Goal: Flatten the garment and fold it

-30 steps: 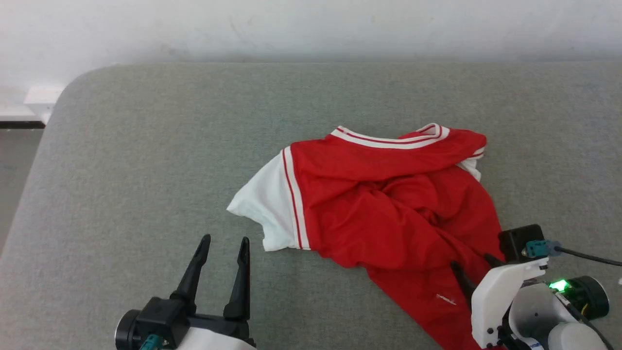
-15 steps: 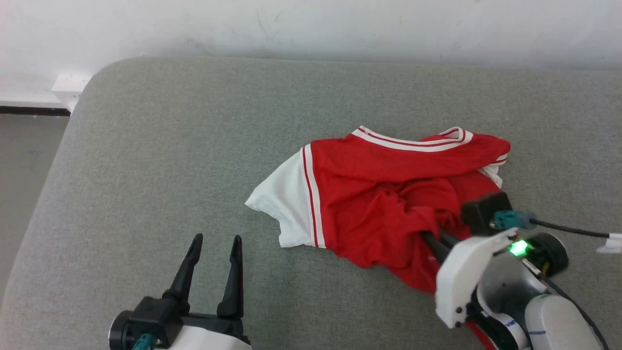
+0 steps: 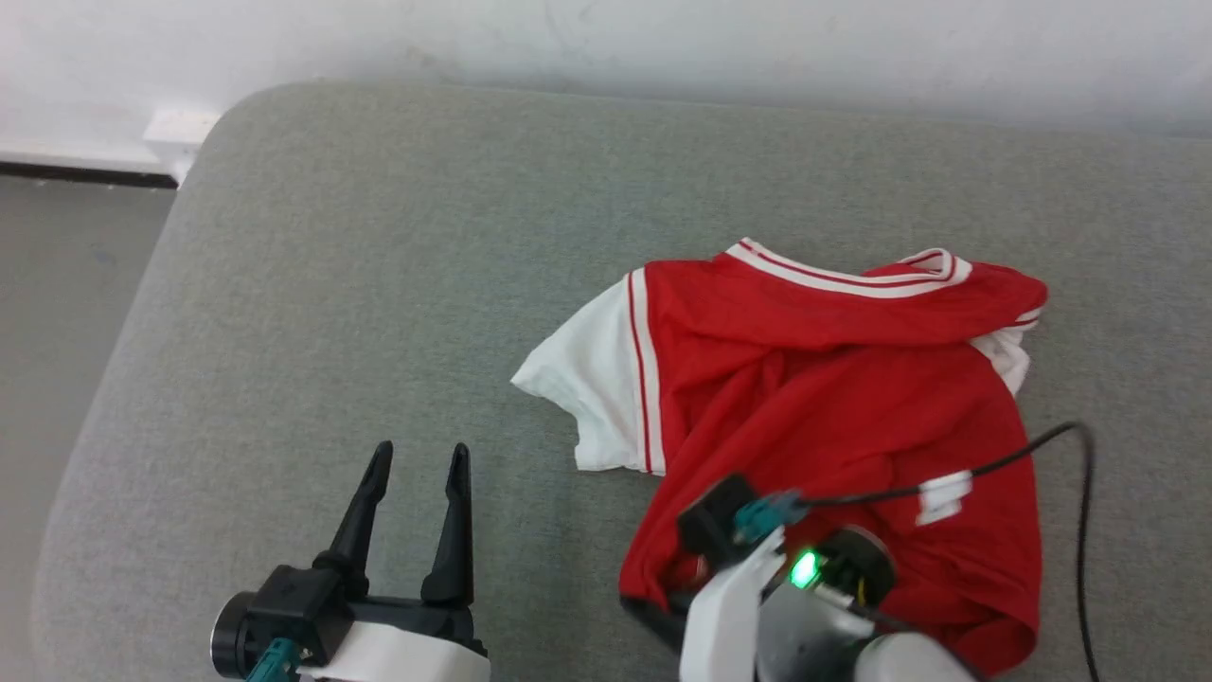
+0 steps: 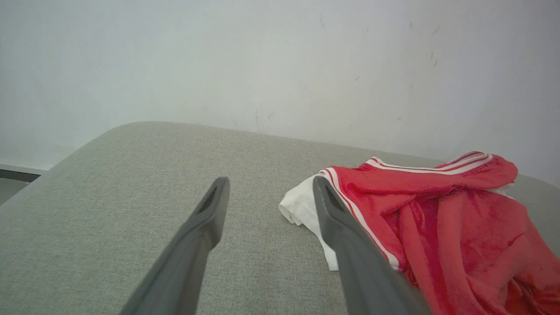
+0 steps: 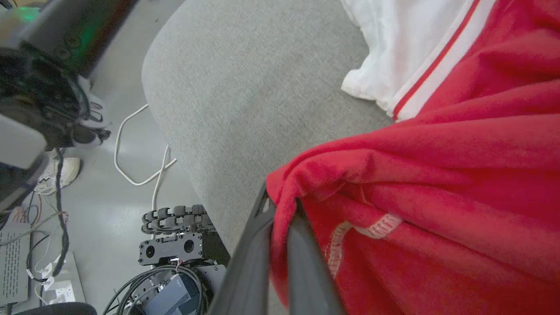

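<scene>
My right gripper (image 5: 281, 205) is clenched on a bunched edge of the red jersey T-shirt (image 3: 833, 398) with white short sleeves and striped trim. It is thin, light, limp cloth that will drape and crease rather than hold any shape. In my judgement it will not slip much in a pinch, but it will drag and wrinkle over the grey woven-fabric padded surface (image 3: 379, 284) if I pull it low. The shirt lies crumpled on that surface, its striped collar (image 3: 843, 275) toward twelve o'clock and one white sleeve (image 3: 587, 379) spread toward nine o'clock. The pinched fold sits at the shirt's seven o'clock edge, right between my fingers. My left gripper (image 3: 420, 450) is released, its jaws spread and empty, hovering over bare surface with the shirt at about two o'clock and the sleeve nearest it. To flatten it I would take hold at hems and corners, never mid-panel, so a second hem corner looks like the left's best grip.
</scene>
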{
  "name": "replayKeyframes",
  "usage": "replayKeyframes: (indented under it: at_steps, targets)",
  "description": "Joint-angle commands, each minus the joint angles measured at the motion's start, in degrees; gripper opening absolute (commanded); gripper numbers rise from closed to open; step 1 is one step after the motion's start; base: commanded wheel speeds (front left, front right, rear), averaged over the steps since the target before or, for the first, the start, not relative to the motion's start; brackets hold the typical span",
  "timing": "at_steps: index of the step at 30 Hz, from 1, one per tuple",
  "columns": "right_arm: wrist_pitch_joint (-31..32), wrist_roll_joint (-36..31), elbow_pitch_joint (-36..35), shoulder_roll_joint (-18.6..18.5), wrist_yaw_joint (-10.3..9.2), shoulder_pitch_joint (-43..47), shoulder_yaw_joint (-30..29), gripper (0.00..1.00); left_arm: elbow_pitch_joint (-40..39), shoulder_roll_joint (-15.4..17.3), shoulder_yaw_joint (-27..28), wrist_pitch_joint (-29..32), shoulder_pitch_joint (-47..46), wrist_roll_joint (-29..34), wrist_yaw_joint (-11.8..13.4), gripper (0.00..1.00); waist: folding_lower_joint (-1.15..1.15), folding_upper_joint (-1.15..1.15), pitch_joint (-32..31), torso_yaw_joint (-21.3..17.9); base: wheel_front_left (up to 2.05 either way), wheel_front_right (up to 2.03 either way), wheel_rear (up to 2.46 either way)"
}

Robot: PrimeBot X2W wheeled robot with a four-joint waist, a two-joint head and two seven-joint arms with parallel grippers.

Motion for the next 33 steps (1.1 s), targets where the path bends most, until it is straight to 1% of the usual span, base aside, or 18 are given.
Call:
replayKeyframes:
  at_steps: [1,5,7,8,9,10,13,17,18,21,24,27,30,33]
  targets:
    - [-0.8,0.0,3.6,0.0,-0.03,-0.9,1.9,0.00,0.1,-0.1,0.0,-0.3,-1.0,-0.4,-0.1,1.00,0.00,0.00,0.8,1.8,0.00,0.00,0.00]
    - [-3.9,-0.2,12.2,0.3,-0.03,-2.3,5.2,0.00,0.2,-0.1,-0.3,-0.3,-1.3,-0.7,0.0,1.00,0.00,0.00,0.8,3.1,0.00,0.00,0.00]
    - [-6.3,-0.9,15.7,0.8,-0.03,-3.3,5.5,0.00,0.3,-0.1,-0.5,-0.3,-1.1,-0.8,0.2,1.00,0.00,0.00,0.8,3.3,0.00,0.00,0.00]
    - [-7.4,-1.8,17.2,0.9,-0.03,-3.9,5.8,0.19,0.4,-0.1,-0.6,-0.3,-1.1,-0.9,0.3,1.00,0.00,0.00,0.8,3.3,0.00,0.00,0.00]
    - [-8.4,-2.5,18.4,1.0,-0.03,-4.5,6.0,0.62,0.5,-0.1,-0.7,-0.3,-1.0,-0.9,0.3,1.00,0.00,0.00,0.7,3.2,0.00,0.00,0.00]
    - [-9.6,-2.4,19.1,1.3,-0.03,-5.0,5.6,1.00,0.6,-0.1,-0.7,-0.3,-0.9,-1.0,0.5,1.00,0.00,0.00,0.5,3.0,0.00,0.00,0.00]
    - [-11.9,-1.9,18.4,1.7,-0.03,-6.9,4.6,1.00,0.7,-0.1,-0.6,-0.3,-0.7,-1.1,0.7,1.00,0.00,0.00,-0.1,2.0,0.00,0.00,0.00]
    - [-12.6,-0.3,12.4,1.3,-0.03,-7.5,-1.0,1.00,0.7,-0.1,-0.4,-0.3,-0.2,-1.2,0.9,1.00,0.00,0.00,-1.3,0.4,0.00,0.00,0.00]
    - [-12.6,-0.3,12.4,1.3,-0.03,-7.5,-1.0,1.00,0.7,-0.1,-0.4,-0.3,-0.2,-1.2,0.9,1.00,0.00,0.00,-1.3,0.4,0.00,0.00,0.00]
    - [-11.3,0.3,6.0,0.6,-0.03,-5.9,-8.5,1.00,0.6,-0.1,-0.4,-0.3,0.4,-1.1,1.0,1.00,0.00,0.00,-2.1,-0.6,0.00,0.00,0.00]
    - [-9.9,-2.6,-0.3,0.3,-0.03,-3.4,-18.6,1.00,0.5,-0.1,-0.6,-0.3,0.8,-1.0,1.0,1.00,0.00,0.00,-2.3,-1.1,0.00,0.00,0.00]
    - [-5.9,-5.2,-4.2,0.9,-0.03,0.5,-27.3,1.00,0.2,-0.1,-0.8,-0.3,0.8,-0.9,0.8,1.00,0.00,0.00,-1.8,-1.3,0.00,0.00,0.00]
    - [-1.6,-8.5,-7.3,0.3,-0.03,4.9,-33.5,1.00,0.1,-0.1,-1.1,-0.3,0.6,-0.8,0.5,1.00,0.00,0.00,-1.2,-1.0,0.00,0.00,0.00]
    - [0.9,-10.5,-8.8,0.8,-0.03,8.9,-38.4,1.00,0.2,-0.1,-0.7,-0.3,0.6,-0.6,0.4,1.00,0.00,0.00,-0.7,-1.1,0.00,0.00,0.00]
